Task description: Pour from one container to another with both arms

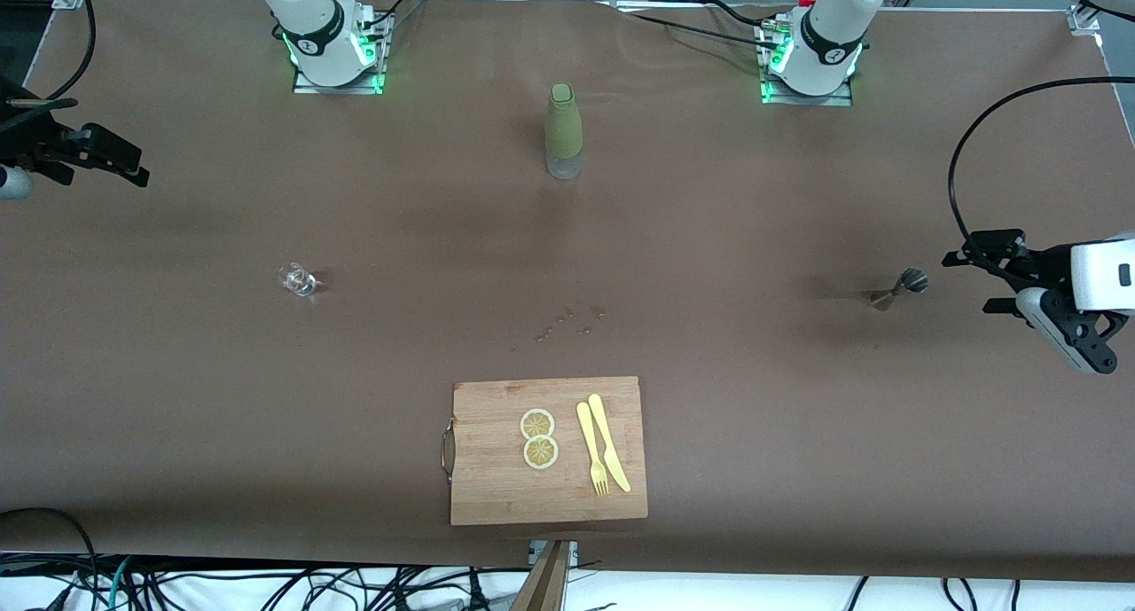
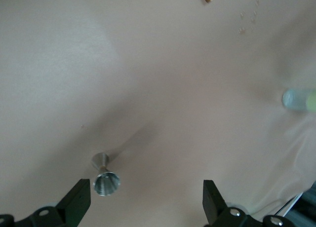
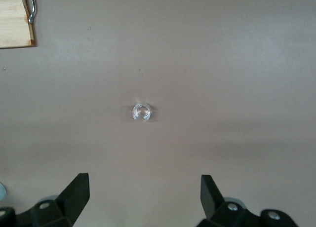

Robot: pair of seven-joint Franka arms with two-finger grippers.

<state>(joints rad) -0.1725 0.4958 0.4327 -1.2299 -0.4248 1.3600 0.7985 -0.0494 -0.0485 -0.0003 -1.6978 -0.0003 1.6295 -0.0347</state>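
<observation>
No readable writing. Cup (image 1: 297, 279) standing below wide-open, empty right gripper (image 3: 143, 195). Jigger (image 2: 105, 177) standing just beside wide-open, empty left gripper (image 2: 146, 202). Bottle (image 1: 563, 130), board (image 1: 497, 469) showing fully only in front view.

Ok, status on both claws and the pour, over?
Left claw open above jigger. Right claw open above glass cup. Both untouched, nothing poured. Bottle and cutting board well clear.

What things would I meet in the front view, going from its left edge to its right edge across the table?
right gripper → glass cup → cutting board with lemon slices → green bottle → fork → knife → metal jigger → left gripper
</observation>
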